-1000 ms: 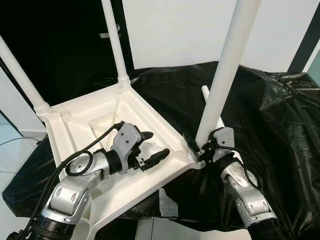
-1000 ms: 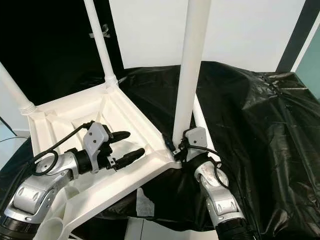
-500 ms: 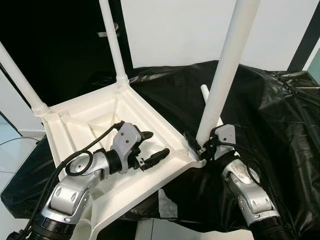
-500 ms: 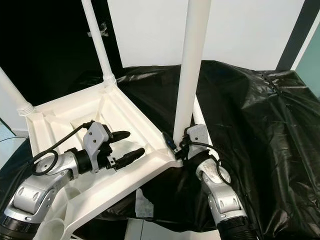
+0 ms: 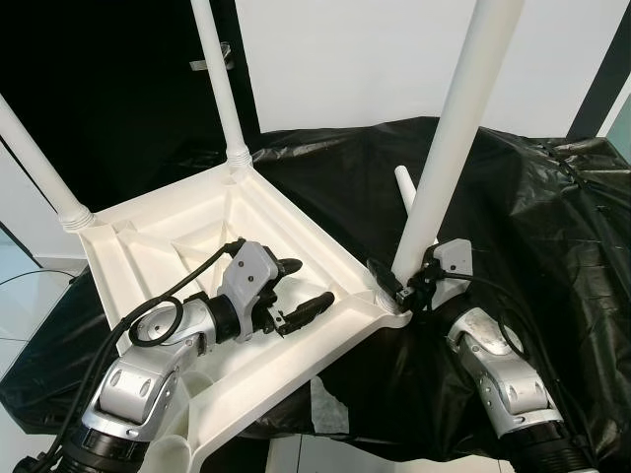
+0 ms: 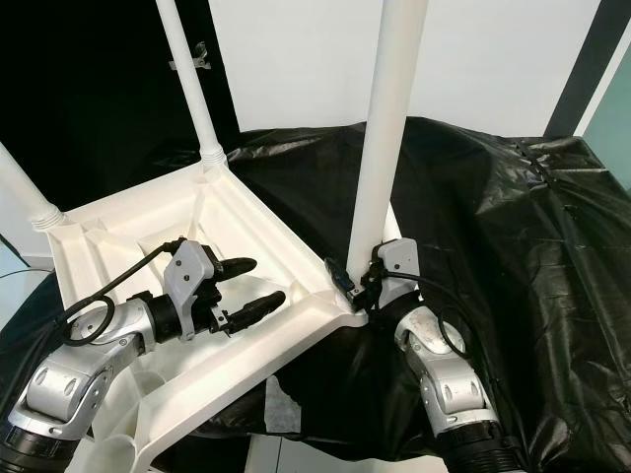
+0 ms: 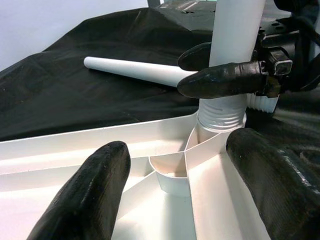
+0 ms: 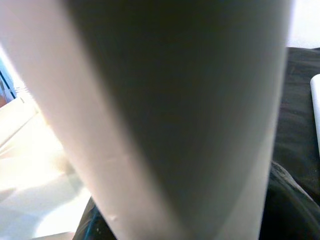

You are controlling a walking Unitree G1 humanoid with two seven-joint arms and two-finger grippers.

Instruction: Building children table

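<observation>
On the black plastic sheet [image 5: 552, 197] before you, the white children's table top [image 5: 197, 246] lies upside down, tilted, with two legs [image 5: 219, 89] already standing in its far corners. A third leg [image 5: 449, 148] stands in the near right corner socket, and your right gripper [image 6: 357, 286] is clenched around its base. A spare leg [image 7: 135, 72] lies loose on the sheet just behind that corner. Your left gripper [image 5: 301, 291] hovers above the underside, fingers spread and grasping nothing. If the third leg is not fully seated or leans, it could tip out when you let go; the tilted top could also slide on the slick sheet. No writing or brand can be read.
</observation>
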